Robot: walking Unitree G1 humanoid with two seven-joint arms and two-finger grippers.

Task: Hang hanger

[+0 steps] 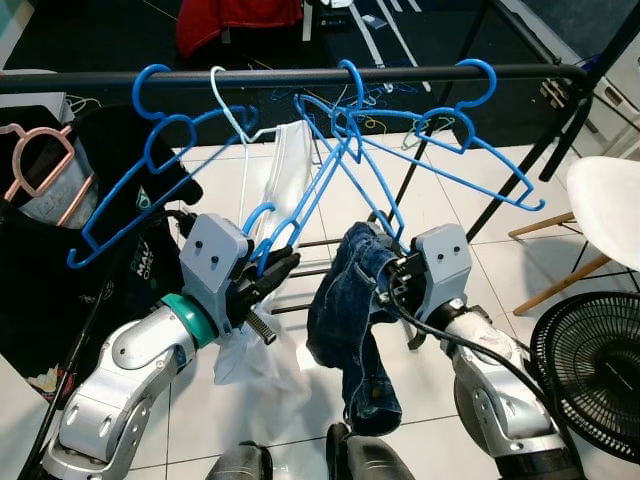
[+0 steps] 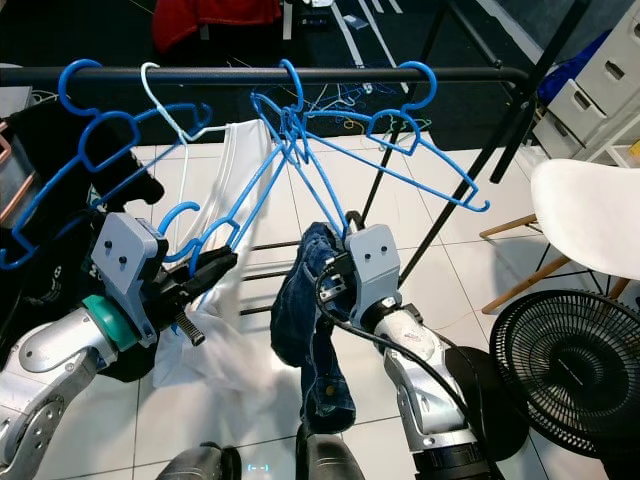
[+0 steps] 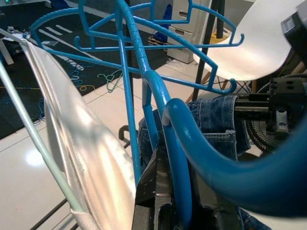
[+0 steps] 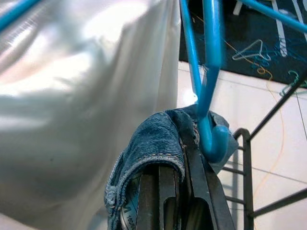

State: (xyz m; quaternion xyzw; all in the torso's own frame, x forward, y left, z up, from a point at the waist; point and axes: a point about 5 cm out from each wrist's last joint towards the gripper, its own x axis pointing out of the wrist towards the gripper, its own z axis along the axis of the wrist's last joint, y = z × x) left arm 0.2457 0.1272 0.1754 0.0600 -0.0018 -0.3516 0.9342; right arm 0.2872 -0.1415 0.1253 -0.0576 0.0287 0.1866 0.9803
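A blue hanger draped with jeans is held tilted below the rail, its corner pinched, with denim, in the right gripper; the left gripper holds another blue hanger.

A home laundry corner: clothes rail with hangers, white chair (fan beside), tiled floor.

Right gripper fingertips closed on denim jeans together with the corner of a blue hanger. Left gripper: its fingertips partly masked by another hanger's hook end. Beside the right arm, white chair and black fan cropped by frame edge.
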